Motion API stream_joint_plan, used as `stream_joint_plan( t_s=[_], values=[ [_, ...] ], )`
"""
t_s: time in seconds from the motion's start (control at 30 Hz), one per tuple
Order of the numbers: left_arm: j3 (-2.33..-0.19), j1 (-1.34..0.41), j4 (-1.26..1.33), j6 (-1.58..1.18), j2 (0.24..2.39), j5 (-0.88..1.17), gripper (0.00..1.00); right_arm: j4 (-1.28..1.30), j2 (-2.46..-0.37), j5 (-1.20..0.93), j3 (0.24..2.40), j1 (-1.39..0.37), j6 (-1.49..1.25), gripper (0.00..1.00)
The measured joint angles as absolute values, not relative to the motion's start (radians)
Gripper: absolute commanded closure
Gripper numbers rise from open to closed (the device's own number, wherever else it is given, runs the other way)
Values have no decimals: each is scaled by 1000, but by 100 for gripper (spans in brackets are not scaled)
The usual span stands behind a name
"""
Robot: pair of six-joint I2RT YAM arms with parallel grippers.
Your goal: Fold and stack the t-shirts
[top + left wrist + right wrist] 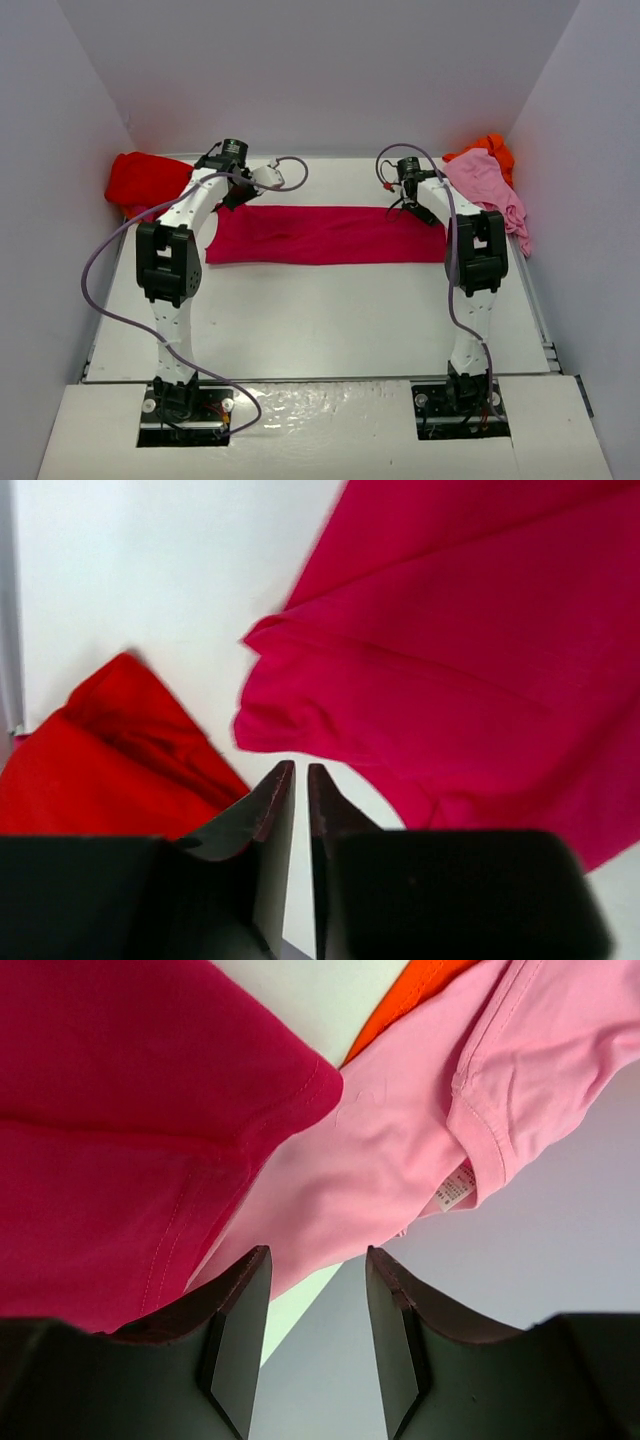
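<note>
The crimson-magenta t-shirt (320,235) lies folded into a long flat strip across the middle of the table. My left gripper (237,196) hovers at its left end, its jaws almost closed with only a thin slit and nothing between them (301,770); the shirt's corner (460,660) lies just beyond the tips. My right gripper (402,207) is at the strip's right end, open and empty (318,1255), above the crimson edge (110,1110). The bright red t-shirt (145,180) is bunched at the back left (110,760). The pale pink t-shirt (485,180) lies on the orange one (492,148) at the back right.
The white table (320,320) is enclosed by pale walls on the left, back and right. The pink shirt (430,1120) hangs over the right table edge, with its label showing, and orange cloth (400,1000) peeks out behind it.
</note>
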State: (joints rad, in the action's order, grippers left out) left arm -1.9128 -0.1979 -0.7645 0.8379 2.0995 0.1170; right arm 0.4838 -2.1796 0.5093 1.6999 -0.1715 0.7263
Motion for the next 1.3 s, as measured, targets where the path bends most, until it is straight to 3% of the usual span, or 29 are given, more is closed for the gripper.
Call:
stream_joint_plan(
  t_s=[0.2,0.4,1.03,1.3],
  values=[
    [-1826,-304,-806,887,2115,116,92,470,-2149,509,1647,-171,710,60],
    [-1831,-389,-846,889,2172,146,91,453,-2140,509,1596,-171,702,59],
    [-1875,-371,-860,889,2256,136,91,437,-2118,511,1562,-171,699,57],
    [-1875,-371,-860,890,2255,126,79,437,-2118,510,1562,-171,699,57]
  ],
)
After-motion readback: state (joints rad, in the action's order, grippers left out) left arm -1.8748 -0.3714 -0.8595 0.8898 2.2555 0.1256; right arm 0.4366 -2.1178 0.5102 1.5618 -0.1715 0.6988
